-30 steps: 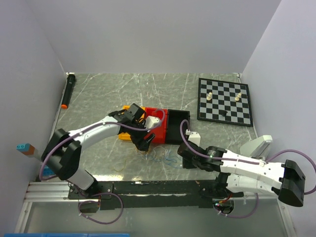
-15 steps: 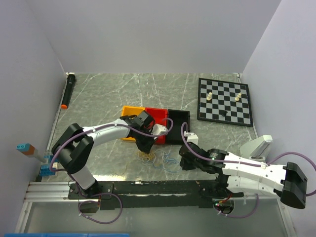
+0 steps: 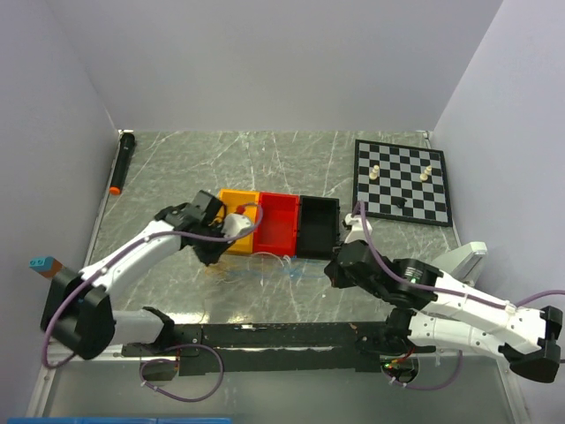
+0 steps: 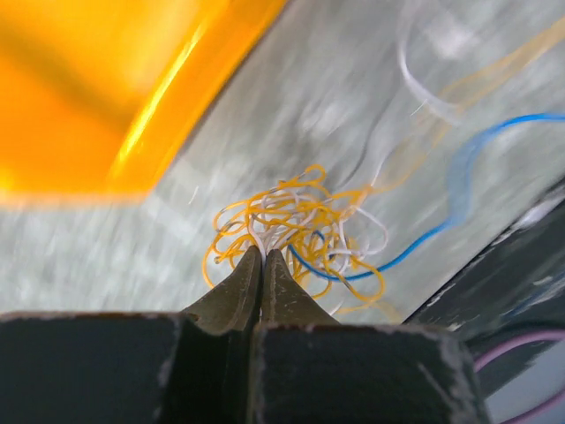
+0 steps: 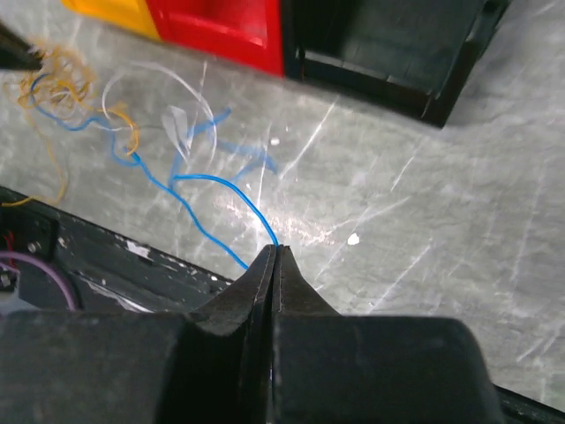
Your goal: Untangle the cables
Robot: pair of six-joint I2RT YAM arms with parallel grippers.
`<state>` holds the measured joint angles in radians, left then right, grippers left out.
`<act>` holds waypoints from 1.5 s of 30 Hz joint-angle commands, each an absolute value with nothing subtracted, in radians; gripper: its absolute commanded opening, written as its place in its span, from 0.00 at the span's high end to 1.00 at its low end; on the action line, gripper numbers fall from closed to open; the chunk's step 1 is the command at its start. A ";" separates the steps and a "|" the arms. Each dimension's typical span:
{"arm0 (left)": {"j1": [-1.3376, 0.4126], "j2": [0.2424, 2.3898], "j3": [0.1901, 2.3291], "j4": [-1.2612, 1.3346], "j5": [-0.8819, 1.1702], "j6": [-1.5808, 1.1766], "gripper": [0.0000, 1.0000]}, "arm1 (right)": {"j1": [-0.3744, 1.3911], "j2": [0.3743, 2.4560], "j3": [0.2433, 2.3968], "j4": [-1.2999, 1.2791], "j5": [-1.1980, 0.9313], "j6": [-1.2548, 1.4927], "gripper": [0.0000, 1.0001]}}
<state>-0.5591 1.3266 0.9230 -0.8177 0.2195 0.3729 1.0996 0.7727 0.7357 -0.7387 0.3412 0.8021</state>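
The cables [image 3: 258, 268] are thin yellow, white and blue wires strung along the table in front of the bins. My left gripper [image 3: 212, 260] is shut on the yellow and white tangle [image 4: 300, 216], its tips [image 4: 262, 252] pinching strands at the tangle's near edge. A blue cable [image 4: 459, 177] runs out of that tangle to the right. My right gripper [image 5: 275, 249] is shut on the end of the blue cable [image 5: 194, 212], which trails left across the table to the yellow tangle [image 5: 57, 75]. A white loop [image 5: 141, 84] lies between them. In the top view the right gripper [image 3: 335, 270] sits right of the cables.
Orange bin [image 3: 237, 205], red bin [image 3: 278, 221] and black bin [image 3: 318, 225] stand in a row just behind the cables. A chessboard [image 3: 402, 181] with a few pieces lies at the back right. A black marker [image 3: 122, 163] lies along the left edge. The black base rail [image 3: 282, 334] runs along the near side.
My left gripper shut on the yellow and white tangle and moved left with it. The right gripper rose with the blue cable, so the wires now lie stretched out.
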 commanded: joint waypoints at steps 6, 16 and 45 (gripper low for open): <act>-0.477 1.121 0.678 -0.867 0.003 0.535 0.99 | 1.101 0.687 0.929 -0.934 0.517 0.782 1.00; -0.460 1.063 0.589 -0.787 -0.095 0.564 0.99 | 1.098 0.652 1.251 -1.118 0.750 0.709 1.00; -0.402 1.114 0.471 -0.578 -0.232 0.650 0.99 | 1.100 0.666 1.690 -0.741 1.083 0.059 1.00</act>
